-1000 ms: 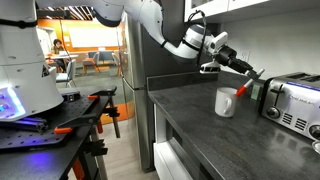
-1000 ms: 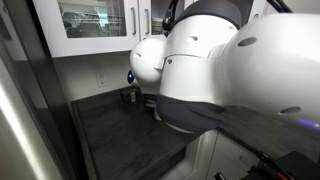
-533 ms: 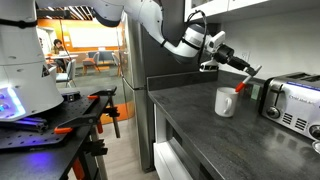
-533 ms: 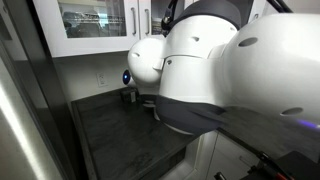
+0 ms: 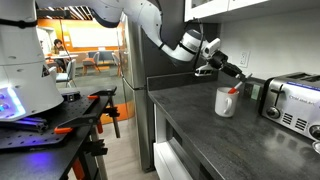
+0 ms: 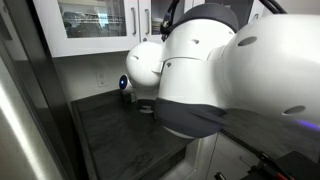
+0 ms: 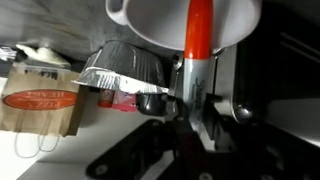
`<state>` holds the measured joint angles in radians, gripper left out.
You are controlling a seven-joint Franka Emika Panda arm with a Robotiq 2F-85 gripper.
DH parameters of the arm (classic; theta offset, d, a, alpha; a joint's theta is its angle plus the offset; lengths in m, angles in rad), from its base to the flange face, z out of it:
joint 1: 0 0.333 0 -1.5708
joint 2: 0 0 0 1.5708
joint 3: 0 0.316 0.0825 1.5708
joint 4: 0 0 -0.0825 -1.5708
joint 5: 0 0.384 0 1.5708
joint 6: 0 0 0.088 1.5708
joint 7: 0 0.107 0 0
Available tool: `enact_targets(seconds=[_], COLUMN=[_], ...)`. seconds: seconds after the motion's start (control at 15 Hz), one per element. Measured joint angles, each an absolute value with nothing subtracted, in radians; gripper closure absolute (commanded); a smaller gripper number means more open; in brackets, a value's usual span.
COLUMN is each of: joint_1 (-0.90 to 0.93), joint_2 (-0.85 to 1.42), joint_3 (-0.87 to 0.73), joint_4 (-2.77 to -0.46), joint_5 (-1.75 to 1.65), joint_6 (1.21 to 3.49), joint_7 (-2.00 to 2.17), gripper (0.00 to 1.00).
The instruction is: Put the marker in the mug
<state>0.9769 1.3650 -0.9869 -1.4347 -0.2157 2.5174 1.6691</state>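
Observation:
The white mug stands on the dark countertop, left of the silver toaster. My gripper hovers just above the mug's right rim and is shut on the marker, whose orange-red cap end points down at the mug's opening. In the wrist view the gripper clamps the marker's white barrel. The orange cap reaches over the mug's white rim. In an exterior view the robot's own body hides the mug, marker and gripper.
A shiny toaster stands right of the mug, with a dark appliance behind it. The wrist view shows a foil-wrapped item and a brown paper bag on the counter. A steel fridge stands left of the counter.
The gripper has moved left and lower with the marker. The orange tip went from beyond the mug's right side to the mug's rim.

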Motion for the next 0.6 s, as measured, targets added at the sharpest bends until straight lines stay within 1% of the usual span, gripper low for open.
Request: enact_targets(seconds=[0.33,0.4,0.47,0.6], joint_1=[0.949,0.938,0.922,0.876], joint_2=[1.355,1.344,1.325,1.265], joint_3=[-0.954,-0.948,-0.936,-0.895], joint_4=[-1.425,-1.42,-1.416,-1.41], joint_5=[-0.21,-0.205,-0.195,-0.177], joint_6=[2.554,2.555,2.555,2.555], joint_7=[1.676,1.676,1.672,1.65], gripper=[0.16,0.07,0.01,0.0])
